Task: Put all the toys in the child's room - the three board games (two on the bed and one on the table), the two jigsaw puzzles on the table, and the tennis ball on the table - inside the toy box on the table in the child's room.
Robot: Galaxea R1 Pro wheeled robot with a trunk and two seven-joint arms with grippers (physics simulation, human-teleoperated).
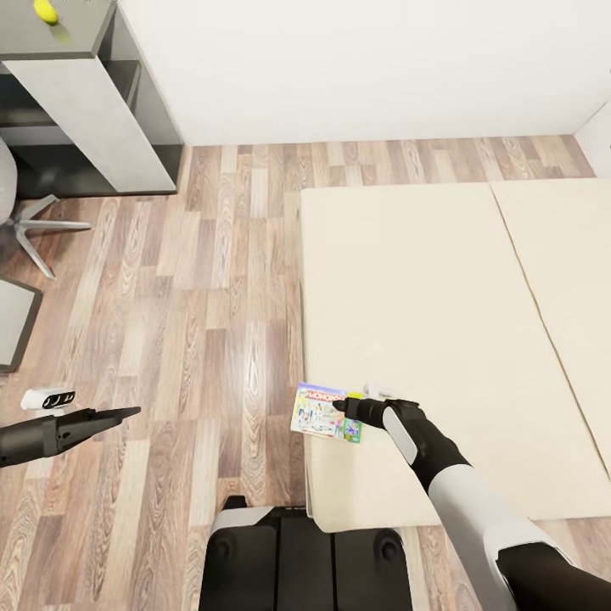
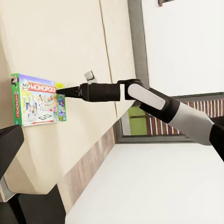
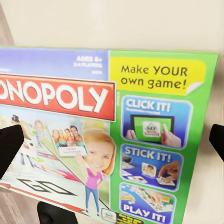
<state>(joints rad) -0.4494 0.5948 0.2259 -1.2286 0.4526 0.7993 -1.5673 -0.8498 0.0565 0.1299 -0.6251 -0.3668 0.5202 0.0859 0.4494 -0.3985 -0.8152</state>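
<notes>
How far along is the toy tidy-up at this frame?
Nothing visibly done: no toy box in these views. In hand: the right gripper is at the Monopoly box over the bed edge; whether it grips is unclear. Left: the tennis ball sits on the table. The left gripper hangs idle.

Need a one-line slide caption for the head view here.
Right gripper reaches the colourful flat Monopoly board game box at the cream-beige bed's corner, above wood-plank floor.

The board game lid reads "MONOPOLY", "Make YOUR own game!", "CLICK IT!", "STICK IT!", "PLAY IT!".
</notes>
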